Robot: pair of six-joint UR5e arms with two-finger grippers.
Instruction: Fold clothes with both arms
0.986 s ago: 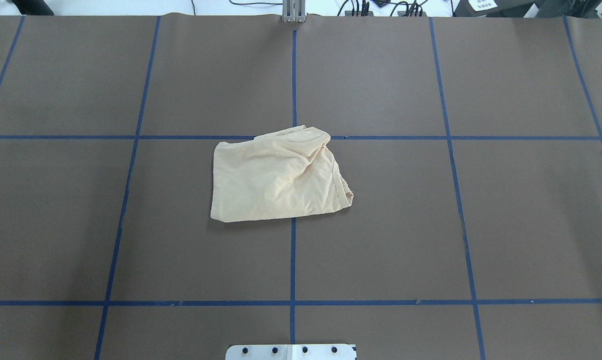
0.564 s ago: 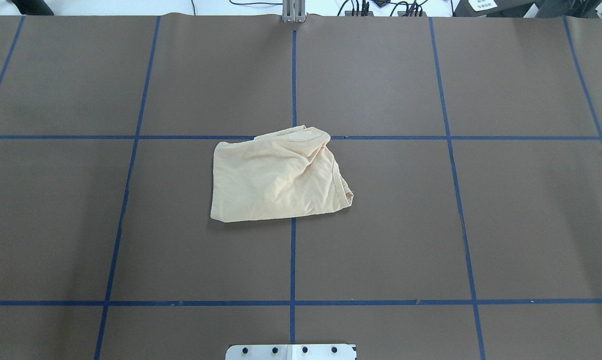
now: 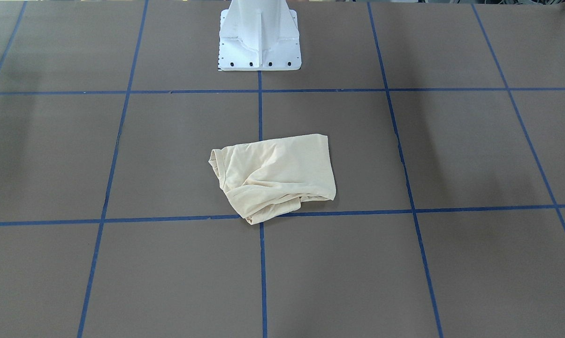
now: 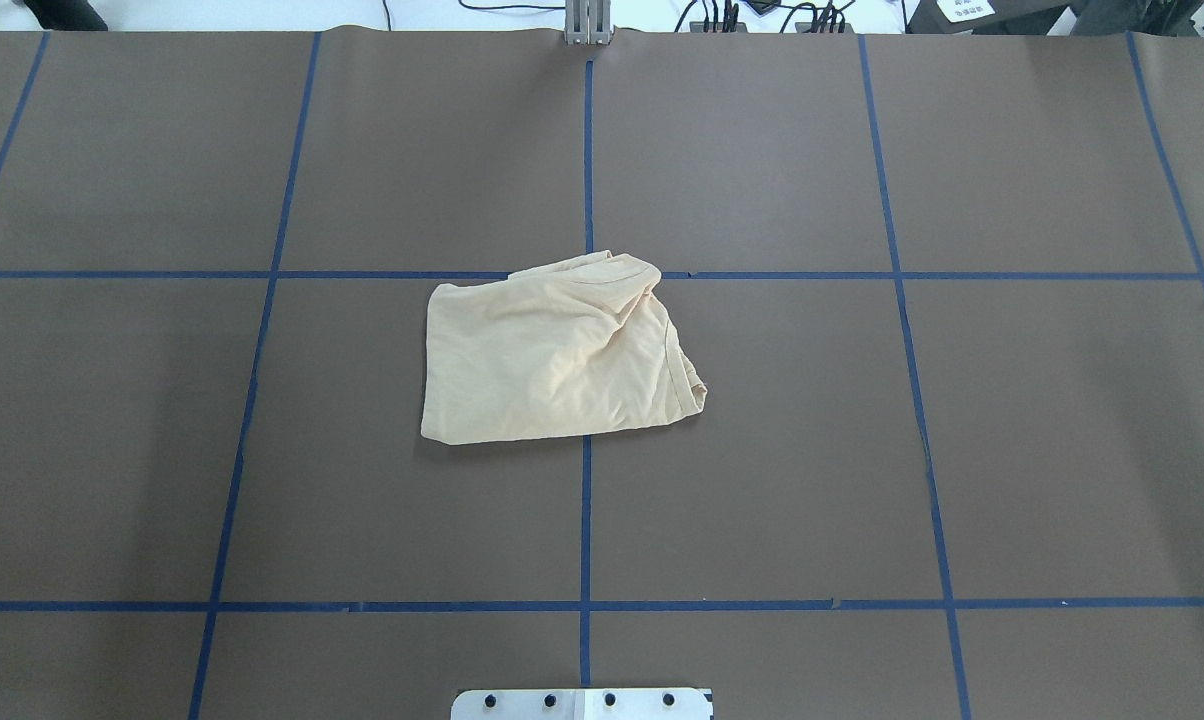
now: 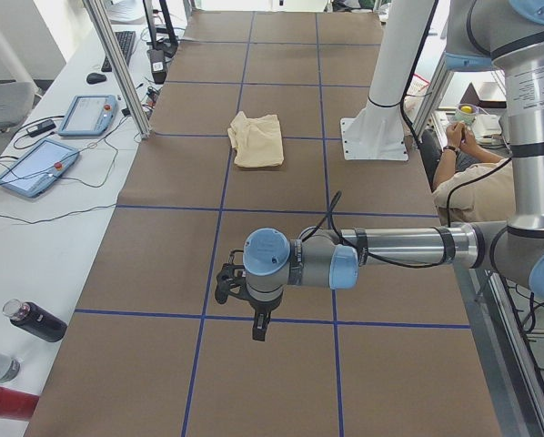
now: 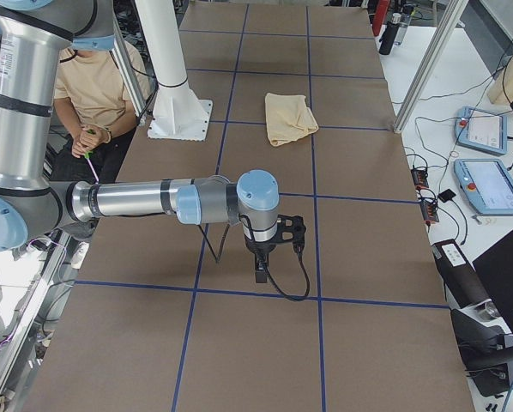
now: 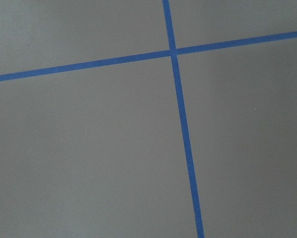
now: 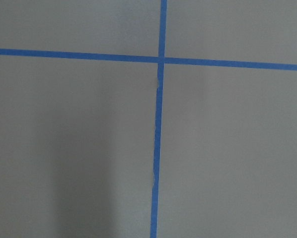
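Observation:
The clothes [image 4: 552,350] lie as one pale cream-yellow bundle, loosely folded and wrinkled, near the middle of the brown table [image 4: 862,450]; they also show in the front-facing view [image 3: 273,173] and both side views [image 5: 256,138] [image 6: 289,116]. No print shows. My left gripper [image 5: 256,326] hangs well above bare table, far from the clothes, seen only in the exterior left view. My right gripper [image 6: 261,268] hangs likewise at the other end, seen only in the exterior right view. I cannot tell whether either is open or shut. Both wrist views show only table and blue tape.
Blue tape lines [image 4: 586,520] divide the table into squares. The white pedestal base [image 3: 259,37] stands at the robot's edge. A seated person [image 6: 93,86] is beside it. Control tablets [image 5: 35,164] and bottles [image 5: 35,320] lie on the white side bench.

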